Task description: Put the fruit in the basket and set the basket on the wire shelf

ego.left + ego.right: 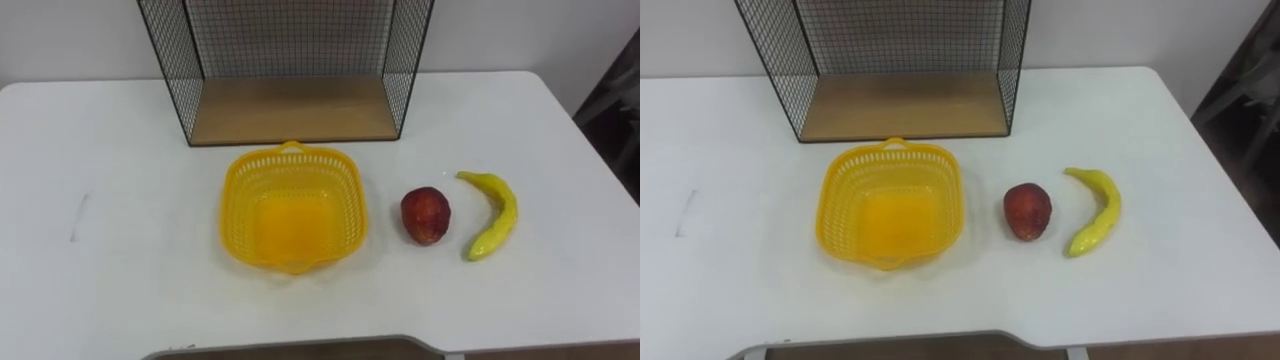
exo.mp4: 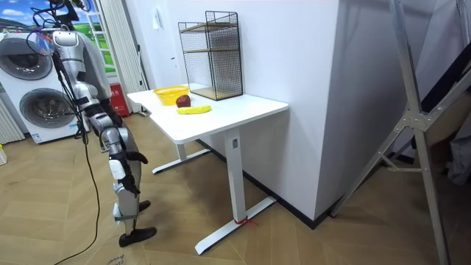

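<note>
Yellow plastic basket (image 1: 292,205) sits empty on the white table (image 1: 100,150), just in front of the wire shelf (image 1: 290,60) (black mesh, wooden floor). To the basket's right lies a red apple (image 1: 425,214), not touching it, and beyond the apple a banana (image 1: 492,212). The robot stands back from the table edge, and its right hand (image 2: 137,157) hangs low, fully open.
</note>
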Available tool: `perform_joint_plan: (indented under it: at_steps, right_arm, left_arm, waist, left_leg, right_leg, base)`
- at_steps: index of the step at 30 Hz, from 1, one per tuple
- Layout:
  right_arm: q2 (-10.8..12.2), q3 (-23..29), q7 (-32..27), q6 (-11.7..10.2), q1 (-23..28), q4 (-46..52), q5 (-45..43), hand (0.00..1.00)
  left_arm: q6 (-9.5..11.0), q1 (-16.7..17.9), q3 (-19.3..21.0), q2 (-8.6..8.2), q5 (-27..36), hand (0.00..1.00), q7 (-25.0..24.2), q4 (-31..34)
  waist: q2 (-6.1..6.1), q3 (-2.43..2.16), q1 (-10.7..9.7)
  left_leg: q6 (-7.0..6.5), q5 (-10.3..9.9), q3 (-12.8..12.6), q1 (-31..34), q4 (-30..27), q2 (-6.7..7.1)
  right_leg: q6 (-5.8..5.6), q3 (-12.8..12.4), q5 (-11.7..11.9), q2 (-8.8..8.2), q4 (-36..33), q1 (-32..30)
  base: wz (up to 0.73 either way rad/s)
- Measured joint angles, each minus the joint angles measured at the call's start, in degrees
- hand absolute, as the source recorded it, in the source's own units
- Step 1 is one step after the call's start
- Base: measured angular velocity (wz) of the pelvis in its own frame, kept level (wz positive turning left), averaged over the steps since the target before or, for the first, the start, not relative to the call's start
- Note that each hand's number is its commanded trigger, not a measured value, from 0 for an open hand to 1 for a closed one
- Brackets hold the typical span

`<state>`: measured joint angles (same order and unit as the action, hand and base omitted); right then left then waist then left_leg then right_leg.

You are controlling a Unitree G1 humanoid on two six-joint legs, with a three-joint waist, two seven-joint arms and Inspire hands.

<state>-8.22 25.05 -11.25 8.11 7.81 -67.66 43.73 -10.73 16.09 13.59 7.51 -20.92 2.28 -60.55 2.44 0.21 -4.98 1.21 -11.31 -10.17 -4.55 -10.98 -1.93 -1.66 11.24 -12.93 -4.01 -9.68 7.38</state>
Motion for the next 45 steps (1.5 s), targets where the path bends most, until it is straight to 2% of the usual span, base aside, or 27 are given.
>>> perform_joint_plan:
  at_steps: [1,2,4,5,7,8,11,14,17,20,22,25,29,33,38,40,45]
  right_arm:
    - [-0.15,3.14,-1.65,-0.26,0.24,2.43,4.95,0.00]
    - [-0.31,4.16,-2.56,-0.67,0.46,3.60,7.04,0.00]
    - [-1.34,7.84,-5.90,-2.56,0.00,6.48,11.34,0.00]
    - [-1.68,8.76,-6.97,-2.82,-0.13,7.10,12.23,0.00]
    - [-2.33,14.02,-12.10,-3.54,-1.06,11.90,12.71,0.00]
    - [-3.27,15.27,-14.43,-4.27,-1.33,13.84,12.70,0.00]
    - [-4.20,18.53,-19.96,-6.10,-2.31,18.81,11.40,0.00]
    - [-4.63,18.88,-27.44,-7.97,-2.32,29.17,2.33,0.00]
    - [-4.75,17.16,-34.48,-9.21,-2.60,41.24,-15.58,0.00]
    - [-4.80,14.78,-37.99,-9.42,-2.60,50.01,-27.52,0.00]
    - [-5.18,10.81,-39.64,-9.53,-2.52,59.34,-34.67,0.00]
    - [-5.22,5.11,-39.77,-10.71,-1.85,67.92,-39.98,0.00]
    - [-5.26,-1.73,-37.49,-11.39,-2.13,72.56,-44.68,0.00]
    - [-5.54,-7.26,-31.04,-11.86,-2.27,73.41,-47.77,0.00]
    - [-5.55,-15.07,-21.34,-11.79,-2.34,73.40,-47.72,0.00]
    - [-5.55,-17.71,-16.25,-11.73,-2.45,73.40,-47.76,0.00]
    - [-5.55,-21.58,-10.28,-11.73,-3.24,73.41,-47.62,0.00]
  left_arm:
    - [0.26,0.40,1.17,0.07,-0.01,0.00,0.33,1.23]
    - [0.57,0.55,1.41,0.14,-0.02,0.00,0.74,1.69]
    - [1.56,1.46,2.11,0.33,-0.02,0.00,2.33,2.32]
    - [1.81,1.46,2.25,0.36,-0.06,0.00,2.59,2.38]
    - [2.73,1.85,3.30,0.20,-0.03,0.00,3.32,2.43]
    - [2.76,1.96,3.45,0.32,-0.02,0.00,3.54,2.79]
    - [3.05,2.83,4.42,0.48,-0.02,0.00,3.80,4.24]
    - [3.76,3.00,4.26,0.80,-0.08,0.00,3.85,4.48]
    - [4.20,2.30,2.87,0.90,-1.25,0.00,3.85,4.45]
    - [4.54,2.15,1.50,1.27,-1.19,0.00,3.81,4.03]
    - [4.80,2.01,-1.37,1.98,-1.16,0.00,3.81,3.62]
    - [4.83,1.24,-3.54,2.09,-1.19,0.00,3.77,2.84]
    - [4.93,-0.04,-6.68,2.15,-1.18,0.00,3.12,2.21]
    - [4.99,-0.40,-8.30,2.23,-1.14,0.00,1.35,1.92]
    - [5.12,-0.96,-10.55,2.05,-1.27,0.00,1.16,2.04]
    - [5.95,-1.50,-10.50,2.16,-1.26,0.00,1.21,2.03]
    - [6.15,-2.07,-10.53,2.22,-1.27,0.00,0.97,2.05]
  waist:
    - [0.08,-0.06,-0.36]
    - [0.13,-0.09,-0.65]
    - [0.29,-0.19,-1.72]
    - [0.36,-0.22,-2.01]
    - [0.40,-0.25,-2.77]
    - [0.53,-0.24,-3.16]
    - [0.97,-0.22,-4.02]
    - [1.19,-0.24,-4.02]
    - [1.28,-0.25,-3.29]
    - [1.19,-0.20,-2.34]
    - [1.21,-0.01,-1.38]
    - [1.35,0.11,0.27]
    - [1.35,0.13,2.25]
    - [1.21,0.10,3.75]
    - [-0.07,-0.17,3.88]
    - [-0.47,-0.22,4.22]
    - [-0.41,0.01,5.54]
  left_leg:
    - [-0.02,-0.01,-0.03,0.08,-0.18,0.01]
    - [-0.06,-0.04,-0.03,0.11,-0.29,0.01]
    - [-0.07,-0.05,-0.16,0.00,-0.30,0.03]
    - [-0.07,-0.04,-0.26,-0.09,-0.26,0.04]
    - [-0.08,-0.04,-0.68,-0.25,-0.15,0.02]
    - [-0.08,-0.04,-0.78,-0.18,-0.16,0.02]
    - [-0.10,-0.02,-0.74,-0.02,0.17,0.03]
    - [-0.11,-0.02,-0.79,0.68,0.12,0.04]
    - [-0.11,-0.02,-0.83,1.75,-0.41,0.02]
    - [-0.11,-0.02,-0.91,1.76,-0.29,0.01]
    - [-0.11,-0.01,-1.30,1.95,-0.18,-0.05]
    - [-0.11,-0.01,-1.57,1.90,-0.13,-0.10]
    - [-0.11,-0.01,-1.68,1.97,0.15,-0.12]
    - [-0.11,-0.01,-1.67,2.46,0.15,-0.12]
    - [-0.10,-0.01,-1.22,2.44,0.16,-0.23]
    - [-0.10,-0.01,-0.72,2.22,0.17,-0.25]
    - [-0.09,-0.01,-0.58,1.80,0.12,-0.28]
  right_leg:
    - [0.00,-0.08,0.00,-0.02,-0.04,-0.09]
    - [-0.01,-0.09,-0.01,-0.04,-0.09,-0.09]
    - [-0.01,-0.28,-0.01,-0.06,-0.19,-0.10]
    - [-0.02,-0.34,-0.01,-0.05,-0.27,-0.13]
    - [-0.04,-0.94,-0.03,-0.04,-0.50,-0.40]
    - [-0.07,-0.95,-0.04,-0.08,-0.79,-0.59]
    - [-0.10,-1.03,-0.15,-0.08,-0.98,-1.04]
    - [-0.11,-1.11,-0.14,-0.08,-1.16,-1.63]
    - [-0.08,-1.27,0.05,-0.01,-1.31,-2.75]
    - [-0.07,-1.48,0.17,0.02,-1.85,-3.07]
    - [-0.07,-1.79,0.16,0.06,-2.06,-3.63]
    - [-0.06,-1.96,0.17,0.06,-1.90,-3.67]
    - [-0.06,-2.04,0.17,0.09,-1.80,-3.95]
    - [-0.02,-1.82,0.23,0.07,-1.82,-4.30]
    - [0.06,-1.02,0.29,0.08,-1.98,-3.67]
    - [0.06,-0.42,0.29,0.08,-1.93,-3.14]
    - [0.07,-0.11,0.31,0.05,-1.87,-2.58]
  base:
    - [0.00]
    - [-0.04]
    - [-0.02]
    - [-0.06]
    - [-0.11]
    - [-0.07]
    - [-0.01]
    - [-0.03]
    - [0.00]
    - [-0.06]
    - [-0.07]
    - [-0.04]
    - [0.00]
    - [0.01]
    - [0.05]
    - [0.12]
    - [0.02]
